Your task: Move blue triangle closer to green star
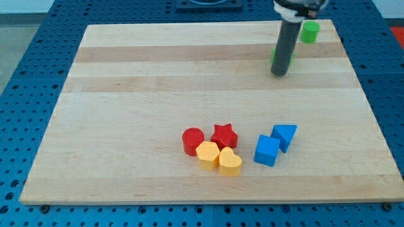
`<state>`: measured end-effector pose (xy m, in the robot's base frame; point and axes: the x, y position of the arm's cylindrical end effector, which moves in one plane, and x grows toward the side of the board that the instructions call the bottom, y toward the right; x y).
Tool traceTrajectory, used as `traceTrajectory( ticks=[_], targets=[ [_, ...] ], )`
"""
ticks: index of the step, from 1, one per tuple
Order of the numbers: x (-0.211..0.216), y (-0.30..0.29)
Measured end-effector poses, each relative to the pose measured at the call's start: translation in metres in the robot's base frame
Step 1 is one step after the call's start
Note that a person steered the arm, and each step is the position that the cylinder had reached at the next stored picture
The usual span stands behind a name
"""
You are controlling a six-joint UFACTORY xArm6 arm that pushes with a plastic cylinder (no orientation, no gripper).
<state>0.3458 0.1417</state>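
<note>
Nearest to the view's bottom lie the yellow heart (230, 162) and a yellow block (207, 155), touching each other. Just behind them are the red cylinder (192, 140) and the red star (224, 135). To their right the blue cube (267, 151) sits against the blue triangle (285, 135), which is the block I must move.

Far up the bench (158, 75), near the view's top right, my tip (278, 74) stands well apart from the blue triangle. My tool is a plain rod, so it has nothing to spread or pinch. A green block (274, 60) is half hidden behind it; perhaps it is the green star, but I cannot tell. Another green block (309, 31) lies at the corner.

I judge the task not yet begun: the triangle is far from both green blocks.
</note>
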Motion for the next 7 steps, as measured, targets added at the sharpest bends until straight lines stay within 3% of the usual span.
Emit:
traceTrajectory(
  ticks=[2, 3, 4, 6, 7],
  targets=[
    [-0.063, 0.000],
    [-0.063, 0.000],
    [-0.023, 0.000],
    [0.109, 0.031],
    [0.132, 0.051]
  ],
)
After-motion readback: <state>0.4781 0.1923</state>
